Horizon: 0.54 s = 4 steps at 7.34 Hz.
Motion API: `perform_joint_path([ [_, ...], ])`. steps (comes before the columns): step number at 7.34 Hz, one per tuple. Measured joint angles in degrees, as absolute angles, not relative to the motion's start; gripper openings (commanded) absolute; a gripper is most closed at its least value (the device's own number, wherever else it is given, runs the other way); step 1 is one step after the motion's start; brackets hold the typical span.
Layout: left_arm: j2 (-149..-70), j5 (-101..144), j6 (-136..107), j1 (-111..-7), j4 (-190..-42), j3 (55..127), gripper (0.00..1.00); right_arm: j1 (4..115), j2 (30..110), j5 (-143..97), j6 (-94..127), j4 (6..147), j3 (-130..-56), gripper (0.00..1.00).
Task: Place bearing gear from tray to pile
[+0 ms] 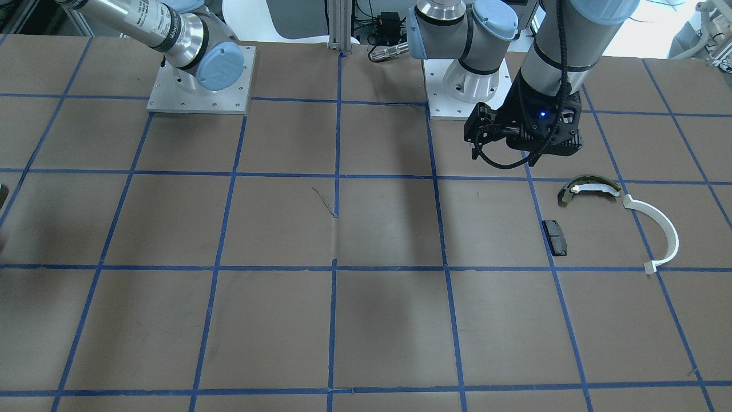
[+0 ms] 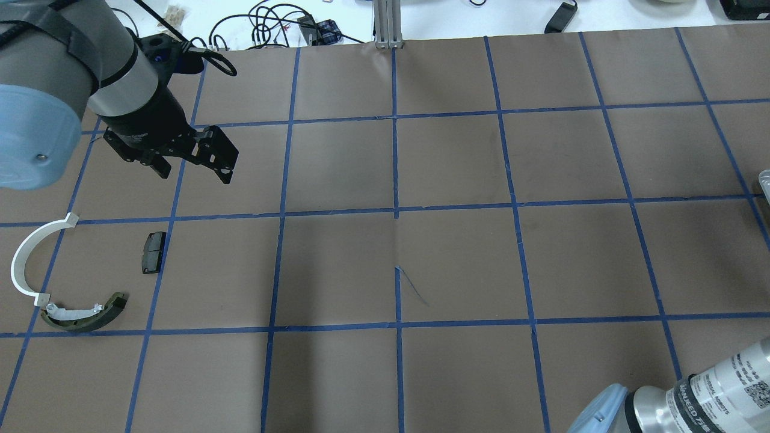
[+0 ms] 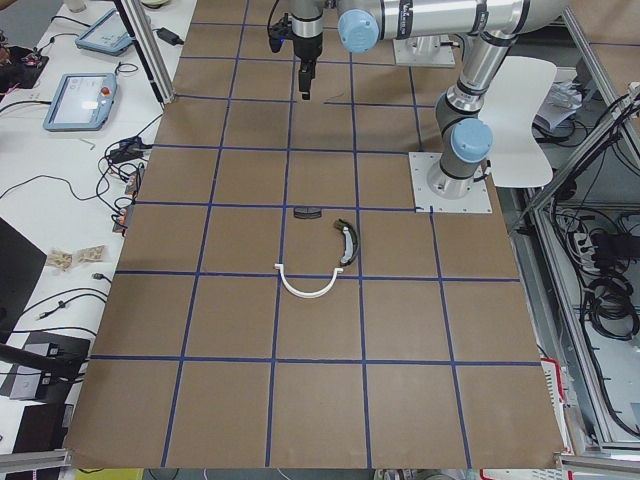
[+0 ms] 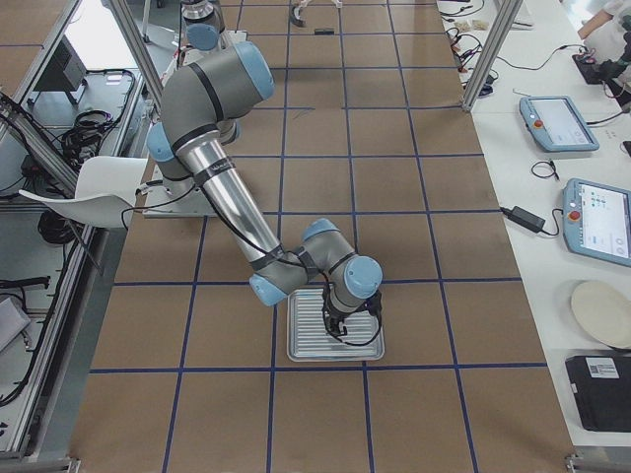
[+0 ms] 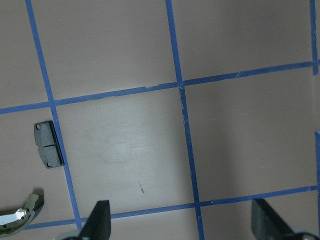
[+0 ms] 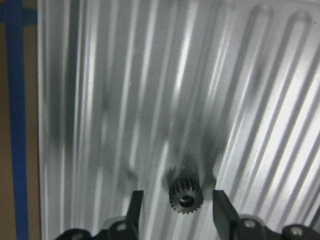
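My right hand (image 6: pixel 178 201) is down low over the ribbed silver metal tray (image 4: pixel 299 347) at my right end of the brown paper worktop (image 2: pixel 457 264) with its blue tape grid. The small dark toothed bearing gear (image 6: pixel 186 196) lies on its flat side on the tray's ridges, its centre hole facing up. It sits between my two right fingertips (image 6: pixel 220 204). The hand is open a little wider than the gear, with a sliver of tray showing on either side, so I have no grip on it.

My left hand (image 2: pixel 192 171) hangs above the worktop at my left end, opened wide and holding nothing. In its wrist view bare brown paper and a crossing of blue lines lie between the fingers.

The pile lies on the worktop on that same left side, well apart from the tray and further to my left than the left hand. It is three loose parts. The white semicircular plastic arc (image 2: pixel 24 258) lies flat. One of its ends is just beside an end of the olive-dark curved piece with a white strip (image 2: pixel 84 316). The black rectangular pad (image 2: pixel 153 251) rests on its own, near both and just beside a blue line.
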<state>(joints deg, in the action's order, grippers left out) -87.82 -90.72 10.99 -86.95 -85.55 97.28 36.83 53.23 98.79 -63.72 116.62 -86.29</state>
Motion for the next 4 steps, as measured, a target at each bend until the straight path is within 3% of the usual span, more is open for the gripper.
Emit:
perform_joint_path([
  [4,-87.51,-90.81,10.99,-86.92,-85.49,97.28,1.0,36.83,53.22,98.81,-63.73,116.56,-86.24,0.11],
])
